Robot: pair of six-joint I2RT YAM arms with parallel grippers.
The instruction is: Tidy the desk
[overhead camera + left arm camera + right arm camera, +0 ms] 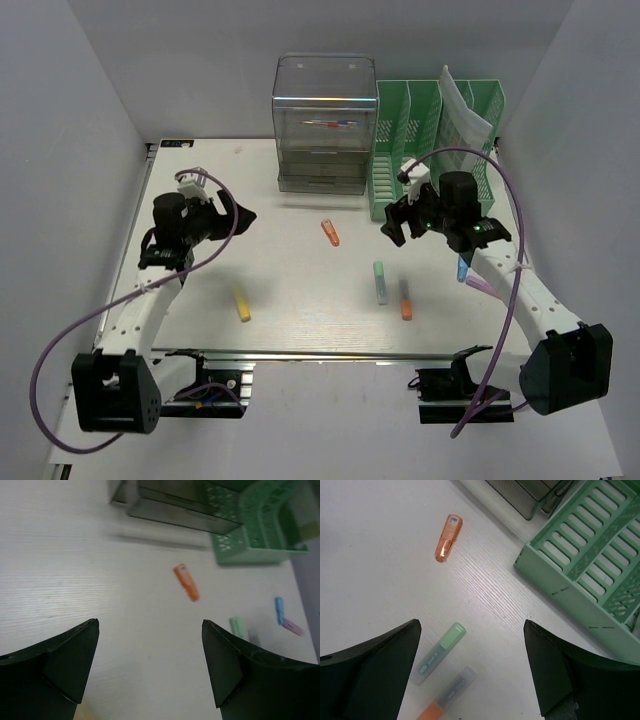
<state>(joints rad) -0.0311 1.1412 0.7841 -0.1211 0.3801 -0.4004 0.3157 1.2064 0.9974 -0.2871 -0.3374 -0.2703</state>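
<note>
Off-white desk (300, 335): flat beneath both arms, running from the near metal rail to the far wall, with pens scattered across its middle.
Orange pen (330, 233): loose and slanted, just far of centre; likely to roll or skid away if pinched near one end.
Green pen (380, 282): just beside the grey-and-orange pen (405, 301), roughly parallel to it; risk of nudging or catching both in one careless descent.
Blue pen (463, 268): partly hidden by the right forearm in the top view, next to a pink pen (481, 285); could be swept aside by the arm passing over.
Yellow pen (242, 304): alone, near left; low risk.
Green file rack (432, 130): far right, close to the right wrist; a knock is possible on any swing towards the far side.
Left claw (150, 665): released, spread wide, empty; raised over the left half of the desk, tilted down and rightward towards the orange pen.
Right claw (472, 665): released, spread wide, empty; hovering above the green pen, pointing left and down, forearm reaching in from the near right.
</note>
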